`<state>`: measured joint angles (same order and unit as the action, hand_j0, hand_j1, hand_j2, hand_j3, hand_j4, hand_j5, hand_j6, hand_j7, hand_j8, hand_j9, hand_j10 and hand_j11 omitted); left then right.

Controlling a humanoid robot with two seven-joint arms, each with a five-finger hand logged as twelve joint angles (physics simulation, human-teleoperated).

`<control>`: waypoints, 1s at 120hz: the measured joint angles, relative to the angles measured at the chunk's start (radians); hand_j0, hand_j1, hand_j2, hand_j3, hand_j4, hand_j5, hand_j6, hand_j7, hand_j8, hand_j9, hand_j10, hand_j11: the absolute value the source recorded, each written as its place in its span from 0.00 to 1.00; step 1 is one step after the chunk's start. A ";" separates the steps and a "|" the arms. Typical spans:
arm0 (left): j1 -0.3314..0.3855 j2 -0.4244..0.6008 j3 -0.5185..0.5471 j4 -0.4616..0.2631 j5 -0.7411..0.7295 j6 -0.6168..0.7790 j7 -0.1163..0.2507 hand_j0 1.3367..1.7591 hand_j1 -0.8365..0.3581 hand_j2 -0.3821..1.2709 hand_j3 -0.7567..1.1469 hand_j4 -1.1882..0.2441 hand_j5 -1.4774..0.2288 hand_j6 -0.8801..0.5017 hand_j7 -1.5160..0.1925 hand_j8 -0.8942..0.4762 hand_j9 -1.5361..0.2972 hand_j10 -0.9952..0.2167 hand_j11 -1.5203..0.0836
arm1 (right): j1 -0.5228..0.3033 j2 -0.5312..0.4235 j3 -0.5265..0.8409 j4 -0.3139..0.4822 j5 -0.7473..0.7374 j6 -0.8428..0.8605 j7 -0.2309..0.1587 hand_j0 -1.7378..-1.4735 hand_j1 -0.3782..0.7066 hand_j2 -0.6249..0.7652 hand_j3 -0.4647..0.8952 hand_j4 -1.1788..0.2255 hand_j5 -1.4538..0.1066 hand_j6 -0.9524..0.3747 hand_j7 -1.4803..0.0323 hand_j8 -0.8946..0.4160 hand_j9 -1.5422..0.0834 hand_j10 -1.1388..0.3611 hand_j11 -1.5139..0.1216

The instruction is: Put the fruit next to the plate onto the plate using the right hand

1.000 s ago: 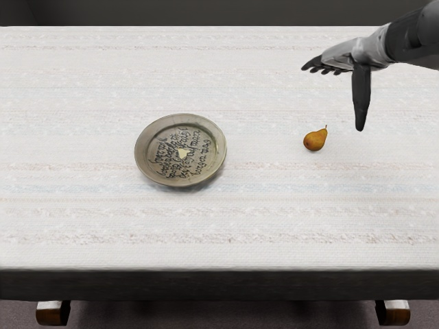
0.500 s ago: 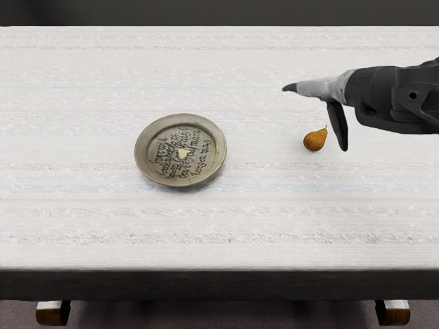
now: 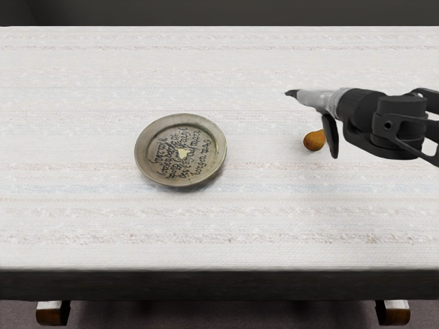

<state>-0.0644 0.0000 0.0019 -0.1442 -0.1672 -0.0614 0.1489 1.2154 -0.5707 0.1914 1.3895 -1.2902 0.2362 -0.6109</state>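
Pear [image 3: 313,141] on desk [image 3: 103,205], well right of plate [image 3: 180,149], narrow end slanting up-right, partly hidden. Right hand [image 3: 326,101] spread open over and just beside it, grasping nothing.

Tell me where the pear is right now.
In the head view the pear lies on the table right of centre, well right of the plate, beside the downward thumb of the open right hand.

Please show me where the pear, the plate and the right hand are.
pear [image 3: 313,140]: head view, its round body.
plate [image 3: 140,147]: head view, left rim.
right hand [image 3: 328,104]: head view, palm.
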 joint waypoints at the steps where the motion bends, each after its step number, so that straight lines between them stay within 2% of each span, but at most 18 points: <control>1: 0.000 0.000 0.000 0.000 0.000 0.000 0.000 0.76 0.97 0.23 0.40 0.82 0.85 0.62 0.87 0.64 0.82 0.80 0.93 | -0.001 0.001 0.000 -0.004 0.000 0.000 0.000 0.30 0.03 0.45 0.34 0.84 0.93 0.71 0.98 0.68 0.95 0.76 0.93; 26: 0.000 0.000 0.000 0.000 0.000 0.000 0.000 0.76 0.97 0.23 0.40 0.82 0.85 0.62 0.87 0.64 0.82 0.80 0.93 | -0.041 0.058 -0.007 -0.087 -0.048 -0.027 0.000 0.30 0.03 0.45 0.34 0.84 0.93 0.71 0.98 0.68 0.95 0.76 0.93; 47: 0.000 0.000 0.000 0.000 0.000 0.000 0.000 0.76 0.97 0.23 0.40 0.82 0.85 0.62 0.87 0.64 0.82 0.80 0.93 | -0.065 0.087 -0.013 -0.109 -0.128 -0.066 0.000 0.30 0.03 0.45 0.34 0.84 0.93 0.71 0.98 0.68 0.95 0.76 0.93; 86: 0.000 0.000 0.000 0.000 0.000 0.000 0.000 0.76 0.97 0.23 0.40 0.82 0.85 0.62 0.87 0.64 0.82 0.80 0.93 | -0.087 0.091 -0.015 -0.157 -0.135 -0.093 0.000 0.30 0.03 0.45 0.34 0.84 0.93 0.71 0.98 0.68 0.95 0.76 0.93; 100: 0.000 0.000 0.000 0.000 0.000 0.000 0.000 0.76 0.97 0.23 0.40 0.82 0.85 0.62 0.87 0.64 0.82 0.80 0.93 | -0.091 0.094 -0.024 -0.191 -0.136 -0.095 0.037 0.30 0.03 0.45 0.34 0.84 0.93 0.71 0.98 0.68 0.95 0.76 0.93; 120: 0.000 0.000 0.000 0.000 0.000 0.000 0.000 0.76 0.97 0.23 0.40 0.82 0.85 0.62 0.87 0.64 0.82 0.80 0.93 | -0.091 0.097 -0.037 -0.198 -0.131 -0.096 0.080 0.30 0.03 0.45 0.34 0.84 0.93 0.71 0.98 0.68 0.95 0.76 0.93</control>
<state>-0.0644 0.0000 0.0015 -0.1442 -0.1672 -0.0614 0.1488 1.1246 -0.4735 0.1548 1.1911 -1.4215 0.1400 -0.5311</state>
